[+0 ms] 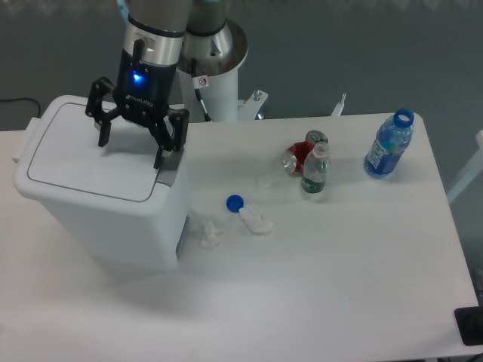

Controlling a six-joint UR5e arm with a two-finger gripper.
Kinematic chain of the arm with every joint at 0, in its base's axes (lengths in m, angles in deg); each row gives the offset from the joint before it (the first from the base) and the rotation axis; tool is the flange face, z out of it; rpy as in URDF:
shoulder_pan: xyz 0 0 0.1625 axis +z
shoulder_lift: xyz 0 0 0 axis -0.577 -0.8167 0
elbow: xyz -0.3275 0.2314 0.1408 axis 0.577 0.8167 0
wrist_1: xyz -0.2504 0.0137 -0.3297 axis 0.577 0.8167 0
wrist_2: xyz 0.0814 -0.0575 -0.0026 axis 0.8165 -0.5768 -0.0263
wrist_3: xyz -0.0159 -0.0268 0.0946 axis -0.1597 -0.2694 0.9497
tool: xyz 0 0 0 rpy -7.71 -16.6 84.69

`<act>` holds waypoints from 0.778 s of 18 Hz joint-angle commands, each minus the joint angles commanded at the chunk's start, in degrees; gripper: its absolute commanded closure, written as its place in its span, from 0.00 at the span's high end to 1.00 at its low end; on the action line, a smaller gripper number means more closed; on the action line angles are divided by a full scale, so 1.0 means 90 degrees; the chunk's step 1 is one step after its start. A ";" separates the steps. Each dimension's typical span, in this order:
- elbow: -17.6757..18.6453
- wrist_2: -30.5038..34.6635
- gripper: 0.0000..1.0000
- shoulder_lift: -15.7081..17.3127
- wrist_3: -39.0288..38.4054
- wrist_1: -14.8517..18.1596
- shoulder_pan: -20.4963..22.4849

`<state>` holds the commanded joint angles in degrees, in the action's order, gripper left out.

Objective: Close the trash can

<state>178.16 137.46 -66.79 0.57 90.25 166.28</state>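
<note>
Gripper [130, 153] spread wide, empty, poised over the flat lid of the trash can [102, 192] at the table's [339, 264] left end (lid apparently down), risking a skid or tipped bin from an off-centre push.

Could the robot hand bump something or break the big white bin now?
Maybe. The gripper hangs open just over the trash can lid, so a push down could jam a finger against it or scrape it. The bin stands near the table's left edge; a sideways shove might slide it. The blue cap and crumpled paper beside it could get knocked.
</note>
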 joint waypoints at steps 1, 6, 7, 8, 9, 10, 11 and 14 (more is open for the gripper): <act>0.0000 0.0000 1.00 -0.0010 0.0000 0.0000 0.0000; 0.0000 0.0000 1.00 -0.0029 0.0000 0.0000 0.0010; 0.0000 0.0000 1.00 -0.0029 0.0000 0.0000 0.0010; -0.0010 0.0000 1.00 -0.0020 0.0000 0.0000 0.0029; -0.0019 -0.0039 1.00 -0.0020 0.0000 0.0000 0.0039; -0.0049 -0.0039 1.00 0.0000 0.0000 0.0000 0.0039; -0.0087 -0.0049 1.00 0.0039 -0.0010 0.0019 0.0039; -0.0117 -0.0049 1.00 0.0224 -0.0010 0.0020 0.0078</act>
<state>177.10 137.02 -64.78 0.48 90.43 166.98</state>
